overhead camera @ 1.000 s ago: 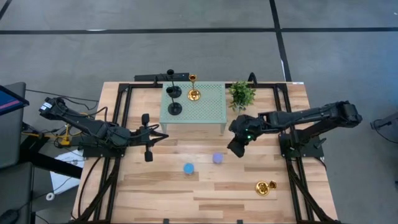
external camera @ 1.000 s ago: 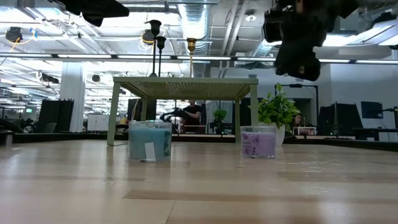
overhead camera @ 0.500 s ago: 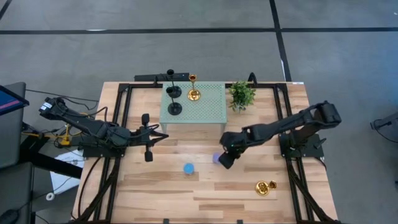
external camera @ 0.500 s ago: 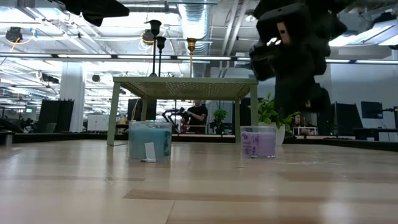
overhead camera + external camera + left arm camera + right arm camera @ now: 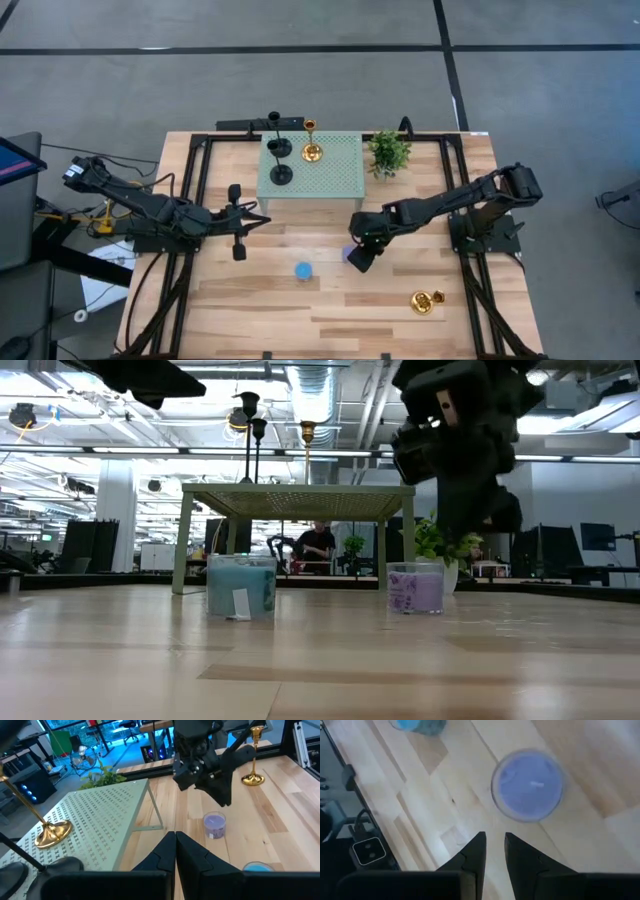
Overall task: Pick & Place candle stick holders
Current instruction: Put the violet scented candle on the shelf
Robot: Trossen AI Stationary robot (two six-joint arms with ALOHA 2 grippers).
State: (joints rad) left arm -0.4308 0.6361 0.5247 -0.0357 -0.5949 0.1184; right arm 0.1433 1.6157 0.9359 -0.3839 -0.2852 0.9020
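Above the purple candle (image 5: 349, 254), the right gripper (image 5: 358, 260) is held slightly parted and empty, while the left gripper (image 5: 238, 217) is kept closed, empty, beside the green stand (image 5: 340, 170).

Open-plan lab: exposed ceiling ducts (image 5: 310, 390), rows of monitors (image 5: 598, 537).

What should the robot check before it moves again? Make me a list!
1. Right gripper is above the purple candle, not a holder: not ok for picking holders.
2. Right gripper empty, fingers slightly apart: ok.
3. Left gripper shut and empty, waiting by the small green table: ok.
4. Three holders already on the green table, two black candle holders and one gold candle holder: ok.
5. Last gold holder is on the wooden table near the front right; it stands upright: ok.
6. Blue candle clear of the right arm: ok.
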